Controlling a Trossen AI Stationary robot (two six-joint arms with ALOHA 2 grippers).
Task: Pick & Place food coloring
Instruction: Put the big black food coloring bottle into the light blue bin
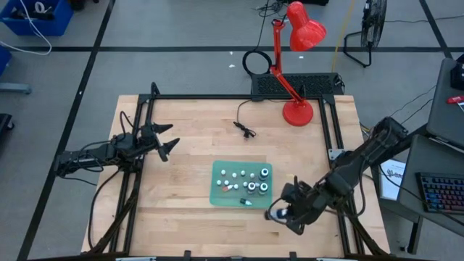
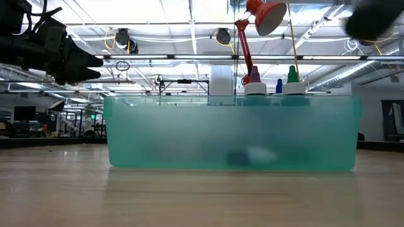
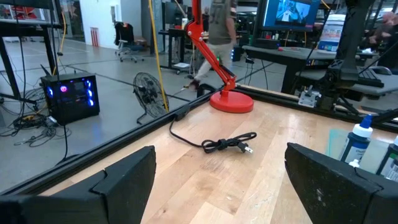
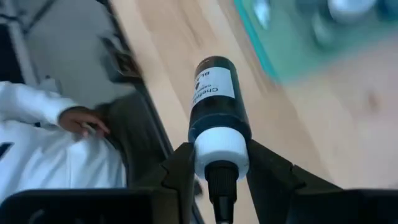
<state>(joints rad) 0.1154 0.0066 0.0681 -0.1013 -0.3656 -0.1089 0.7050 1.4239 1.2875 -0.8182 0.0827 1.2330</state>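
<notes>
The green tray (image 1: 217, 190) sits mid-table with several white-capped food coloring bottles (image 1: 255, 181) standing in it. Their tips rise above the tray's wall (image 2: 230, 139) in the low view. My right gripper (image 1: 284, 213) hangs just right of the tray's near right corner, shut on a larger dark-bodied, white-topped food coloring bottle (image 4: 214, 99). My left gripper (image 1: 165, 142) waits open over the table's left side, level, with nothing between its fingers (image 3: 124, 180). My right gripper pinches the bottle's white top (image 4: 221, 149) between its two fingers (image 4: 181, 171), one on each side. The dark labelled body sticks out beyond the fingertips and the nozzle points back toward the wrist. The fingers slant down, and the bottle is clear of the table.
A red desk lamp (image 1: 297, 112) stands at the far right, and a black cord (image 1: 245, 129) lies loose beyond the tray. A small bottle (image 1: 247, 204) lies at the tray's near edge. A person's white sleeve and hand (image 4: 78, 121) show beside the table's edge.
</notes>
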